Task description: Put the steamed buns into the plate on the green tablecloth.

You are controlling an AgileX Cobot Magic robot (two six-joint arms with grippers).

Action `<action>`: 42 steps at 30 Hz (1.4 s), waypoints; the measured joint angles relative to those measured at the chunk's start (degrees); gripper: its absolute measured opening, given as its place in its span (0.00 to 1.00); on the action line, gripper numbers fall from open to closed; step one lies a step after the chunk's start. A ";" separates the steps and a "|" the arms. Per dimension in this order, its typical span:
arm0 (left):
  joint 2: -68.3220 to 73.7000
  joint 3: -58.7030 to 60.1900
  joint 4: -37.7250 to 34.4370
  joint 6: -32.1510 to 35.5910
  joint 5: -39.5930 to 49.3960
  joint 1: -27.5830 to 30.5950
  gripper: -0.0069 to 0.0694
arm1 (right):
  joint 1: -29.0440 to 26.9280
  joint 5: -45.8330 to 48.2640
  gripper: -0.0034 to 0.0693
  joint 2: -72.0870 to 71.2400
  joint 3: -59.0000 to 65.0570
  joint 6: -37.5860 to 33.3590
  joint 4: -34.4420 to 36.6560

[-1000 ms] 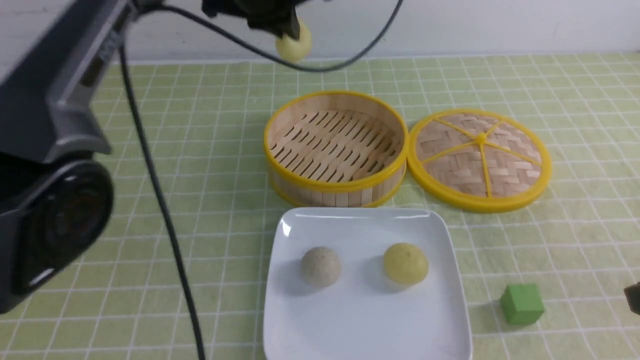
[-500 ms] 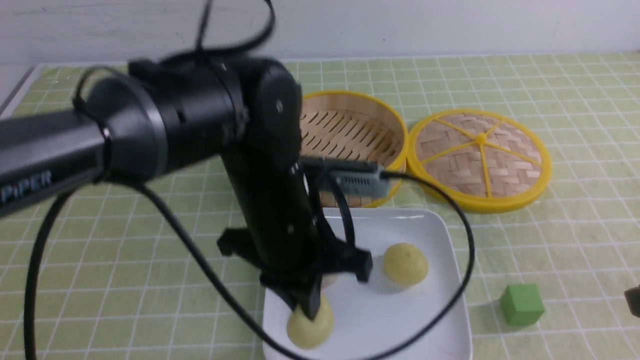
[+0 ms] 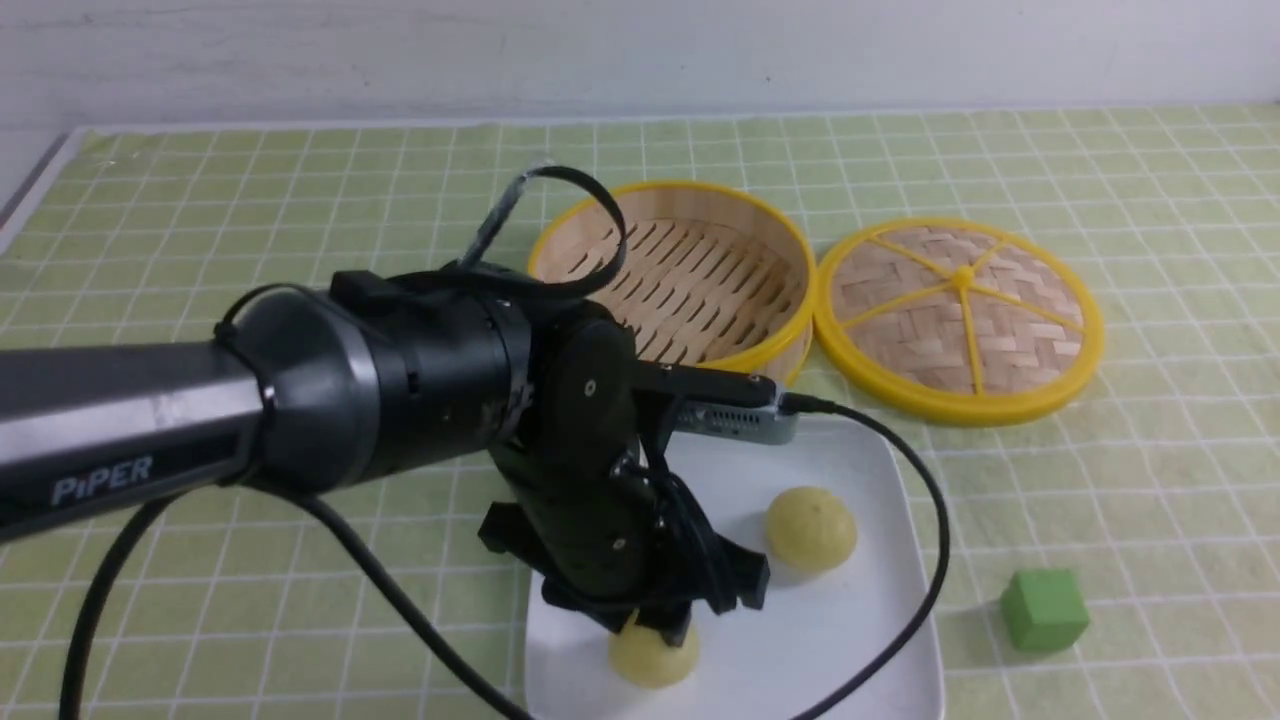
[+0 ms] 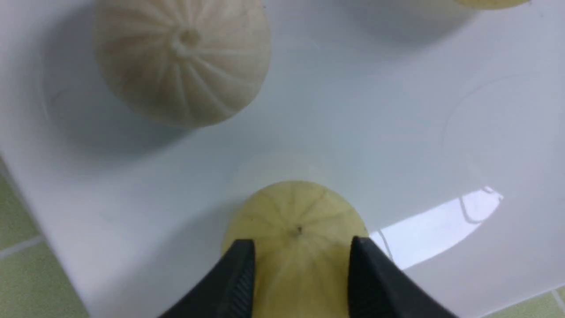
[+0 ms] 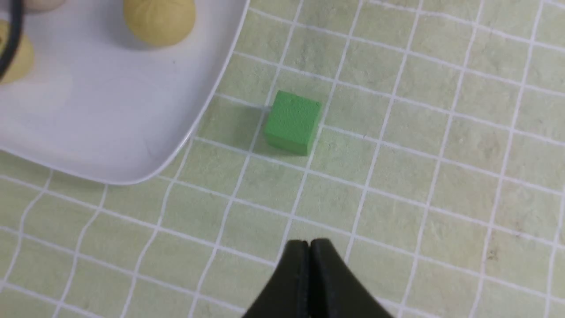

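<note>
Now left claw (image 3: pixel 655 628) releases yellow bun (image 3: pixel 650 660) nr front edge of plate (image 3: pixel 870 560); right claw (image 5: pixel 309 243) pinched together.

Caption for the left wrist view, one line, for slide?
Left tool releases a yellow bun on the white plate, grey bun beside it.

White square plate (image 3: pixel 810 640) flat on green tablecloth (image 3: pixel 250 200). On plate, upright, apart: pale yellow bun (image 3: pixel 811 528), greyish bun (image 4: pixel 183 62), second yellow bun (image 3: pixel 653 655).

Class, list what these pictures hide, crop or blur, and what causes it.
Greyish bun: front view, hidden behind the left arm.
Free yellow bun: left wrist view, cropped by the frame edge.
Plate: front view, near edge cut off.
Right claw: right wrist view shows only shut tips.
</note>
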 joint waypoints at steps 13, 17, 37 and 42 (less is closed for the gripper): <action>-2.83 -5.39 0.38 -0.19 5.76 0.00 0.79 | 0.00 -9.97 0.03 -31.68 10.64 0.51 0.70; -2.83 -5.39 0.51 -0.19 6.16 0.00 0.75 | 0.00 -20.68 0.03 -34.31 17.61 0.62 1.39; -2.83 -5.39 3.35 -0.19 6.23 0.00 0.09 | 0.00 -25.15 0.04 -34.71 22.61 0.64 2.11; -2.83 -5.39 4.79 -0.19 6.21 0.00 0.09 | 0.00 -26.48 0.05 -34.93 24.09 0.64 1.70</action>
